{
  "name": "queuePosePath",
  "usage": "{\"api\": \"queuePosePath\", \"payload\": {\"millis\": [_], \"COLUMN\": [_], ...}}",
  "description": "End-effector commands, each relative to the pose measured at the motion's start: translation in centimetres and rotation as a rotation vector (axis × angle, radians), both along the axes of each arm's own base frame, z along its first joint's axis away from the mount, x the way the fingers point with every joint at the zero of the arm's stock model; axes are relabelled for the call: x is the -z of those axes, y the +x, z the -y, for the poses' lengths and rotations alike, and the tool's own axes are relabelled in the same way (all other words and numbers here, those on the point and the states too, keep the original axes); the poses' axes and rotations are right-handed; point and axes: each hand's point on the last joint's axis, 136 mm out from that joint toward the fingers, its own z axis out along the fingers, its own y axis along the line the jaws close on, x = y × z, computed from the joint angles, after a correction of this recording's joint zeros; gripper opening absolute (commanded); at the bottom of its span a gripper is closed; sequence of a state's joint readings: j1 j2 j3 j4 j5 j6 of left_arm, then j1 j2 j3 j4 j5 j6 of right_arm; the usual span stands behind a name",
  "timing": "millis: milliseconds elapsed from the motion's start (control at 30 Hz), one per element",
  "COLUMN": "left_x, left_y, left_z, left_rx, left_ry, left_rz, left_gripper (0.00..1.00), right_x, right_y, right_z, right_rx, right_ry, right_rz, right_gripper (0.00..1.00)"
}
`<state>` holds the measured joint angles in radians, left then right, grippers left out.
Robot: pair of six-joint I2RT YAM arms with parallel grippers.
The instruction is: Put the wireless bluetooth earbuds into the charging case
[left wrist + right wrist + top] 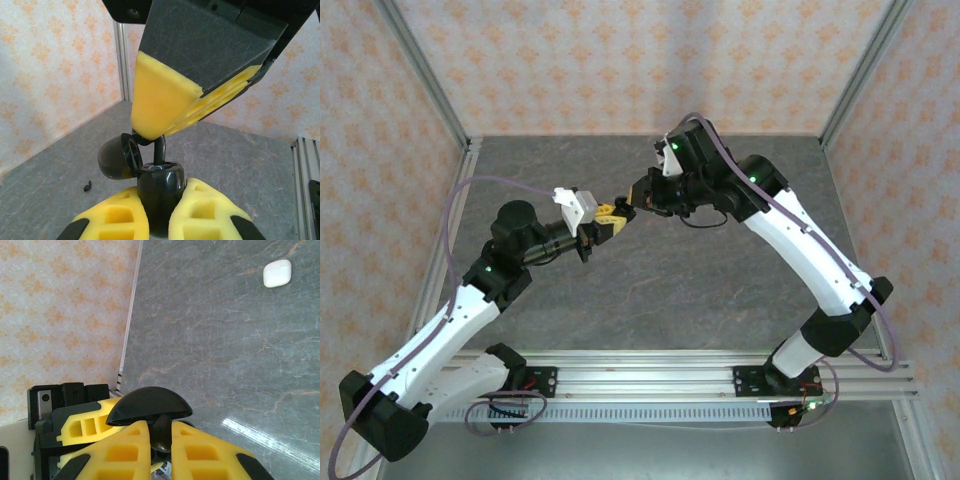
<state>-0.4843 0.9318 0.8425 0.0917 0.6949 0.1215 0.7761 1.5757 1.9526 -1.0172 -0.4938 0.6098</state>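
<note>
Fingers of the left gripper [161,212] are seen drawn in close against the round body of a dark glossy piece [157,186], which is held raised above the counter [215,365]. The right gripper [160,435] is set tip to tip with the left. It is pinched nearly shut on the thin stem of a separate black earbud, under the piece's domed cap [150,404]. The piece is the charging case, its lid open. Both grippers are thus occupied, and both already hold the task's things.

Farther off, down on the counter, a white thing [277,273] is found lying flat, and well apart from both grippers. From the right gripper it lies ahead of the fingertips and off to the right in the wrist view. Its longer side is set across that view with a slight tilt. The right arm is judged the better placed to reach it, once its hold is given up.

One case is counted, one held earbud, one white thing, two grippers, and one tiny black speck [87,187] on the counter in the left wrist view. The full number of earbuds cannot be told.
</note>
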Motion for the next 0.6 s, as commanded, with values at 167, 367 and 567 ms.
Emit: {"api": "queuePosePath", "payload": {"millis": [167,367,567], "left_x": [-3.2,-3.2,-3.2], "left_y": [-0.4,-0.5,-0.5], "left_z": [0.0,-0.1,-0.1], "left_rx": [0.004,0.004,0.006], "left_ry": [-0.062,-0.065,-0.067], "left_rz": [0.116,0.119,0.119], "left_gripper": [0.0,0.0,0.0], "right_x": [0.3,-0.3,-0.4], "right_y": [-1.4,-1.6,-1.6], "right_z": [0.4,0.8,0.4], "right_rx": [-0.026,-0.032,-0.041], "right_ry": [-0.014,0.019,0.046], "right_rz": [-0.071,-0.085,-0.1], "right_gripper": [0.1,0.1,0.1]}}
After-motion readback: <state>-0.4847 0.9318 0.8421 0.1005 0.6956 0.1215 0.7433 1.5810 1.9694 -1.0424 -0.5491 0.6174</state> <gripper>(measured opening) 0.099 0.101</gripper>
